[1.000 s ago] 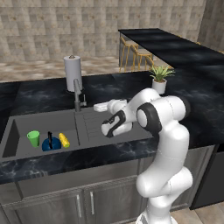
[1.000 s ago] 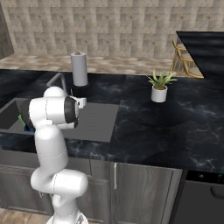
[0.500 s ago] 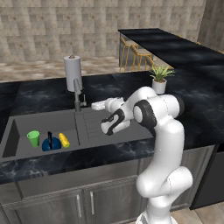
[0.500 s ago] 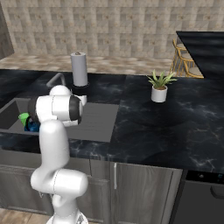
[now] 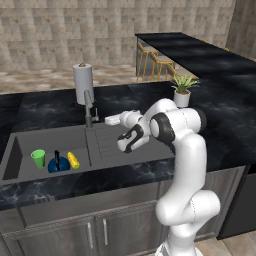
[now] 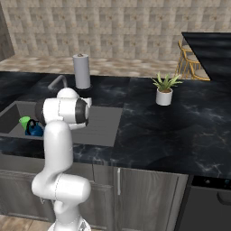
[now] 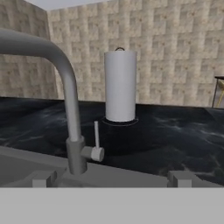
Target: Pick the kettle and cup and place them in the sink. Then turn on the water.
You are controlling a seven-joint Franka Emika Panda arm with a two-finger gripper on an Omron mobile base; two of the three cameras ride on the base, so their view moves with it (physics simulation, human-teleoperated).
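The grey sink (image 5: 50, 137) holds the green cup (image 5: 38, 158) and the dark-blue kettle (image 5: 58, 163) side by side at its left end; both also show past the arm as cup (image 6: 25, 122) and kettle (image 6: 34, 130). My gripper (image 5: 109, 120) hovers over the ribbed drainboard just right of the faucet (image 5: 89, 107), pointing at it. In the hand view the gripper (image 7: 110, 180) is open, its fingertips (image 7: 42, 178) wide apart and empty, with the faucet (image 7: 65, 87) and its small lever (image 7: 96, 138) close ahead on the left. No water runs from the spout.
A small yellow object (image 5: 73, 160) lies beside the kettle. A paper towel roll (image 5: 83, 83) stands behind the faucet, also roll (image 7: 120, 85). A potted plant (image 5: 182, 90) sits on the black counter to the right. Bar stools (image 5: 150, 57) stand further back.
My hand has shifted a little left over the drainboard toward the faucet, and the elbow has swung with it. The cup and kettle lie still in the sink.
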